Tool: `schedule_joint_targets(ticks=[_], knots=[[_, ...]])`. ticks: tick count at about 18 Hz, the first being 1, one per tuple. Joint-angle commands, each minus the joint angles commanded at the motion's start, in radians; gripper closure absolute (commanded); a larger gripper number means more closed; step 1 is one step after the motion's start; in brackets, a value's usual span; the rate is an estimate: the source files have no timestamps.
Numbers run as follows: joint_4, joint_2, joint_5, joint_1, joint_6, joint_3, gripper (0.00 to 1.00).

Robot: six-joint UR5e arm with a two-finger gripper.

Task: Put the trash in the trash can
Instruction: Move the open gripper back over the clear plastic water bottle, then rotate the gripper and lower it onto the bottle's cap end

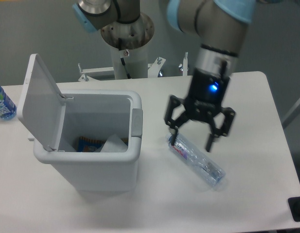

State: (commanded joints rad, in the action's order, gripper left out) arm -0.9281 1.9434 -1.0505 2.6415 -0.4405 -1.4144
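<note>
Trash can (86,160) stands on the table (247,97), lid up, with the white wrapper (113,144) inside. Bottle (196,159) lies right of it, under the wide-open, empty gripper (192,141).

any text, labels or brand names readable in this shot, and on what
None can be read.
Pink-red label on the clear bottle: print too small and blurred.
Blue label on the second bottle at the left edge: blurred.
Tool body: no marking legible, only a blue light.
Blue item inside the trash can: nothing legible.
</note>
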Motion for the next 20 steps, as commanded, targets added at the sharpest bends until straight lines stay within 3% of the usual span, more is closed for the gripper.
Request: schedule_joint_targets(ticks=[5,10,17,20], knots=[[-0.02,0.014,-0.114,0.011,0.081,-0.014,0.0],[-0.124,0.057,-0.241,0.025,0.097,-0.014,0.0],[-0.132,0.182,-0.455,-0.047,0.218,0.011,0.0],[-0.129,0.209,-0.534,-0.087,0.267,0.018,0.0]])
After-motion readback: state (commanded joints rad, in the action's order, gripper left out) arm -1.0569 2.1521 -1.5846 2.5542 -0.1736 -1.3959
